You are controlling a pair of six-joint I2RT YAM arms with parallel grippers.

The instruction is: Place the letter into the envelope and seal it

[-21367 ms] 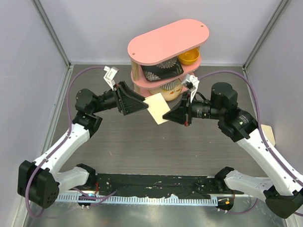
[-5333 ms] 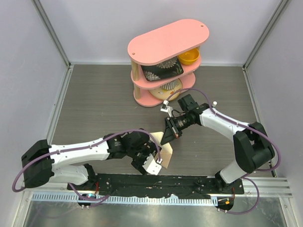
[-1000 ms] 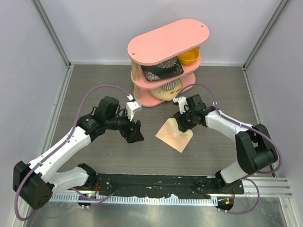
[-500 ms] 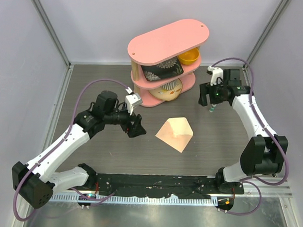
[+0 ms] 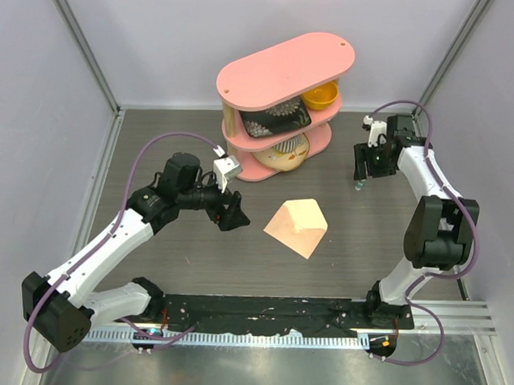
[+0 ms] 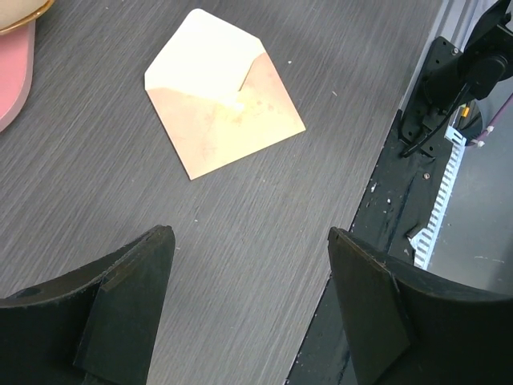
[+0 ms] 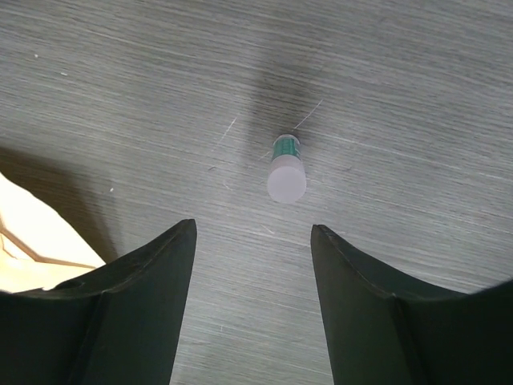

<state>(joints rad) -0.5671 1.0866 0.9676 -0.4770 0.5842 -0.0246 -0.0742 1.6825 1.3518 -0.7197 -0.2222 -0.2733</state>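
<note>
Reaching over the table (image 5: 157, 138) with a bent elbow, the left arm's pincer (image 6: 248, 241) is held well above the surface, its fingers spread and empty. The envelope (image 6: 232, 120) lies flat ahead of it, well apart, with the flap open and pale cream; whether that pale face is the letter cannot be told. The right pincer (image 7: 252, 228) is pointed down with fingers parted above a small white-capped tube (image 7: 286, 172), which is not gripped.

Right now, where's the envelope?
Envelope: top view, centre of the table, flap open, nearer than the pink shelf, just right of the left end effector.
</note>
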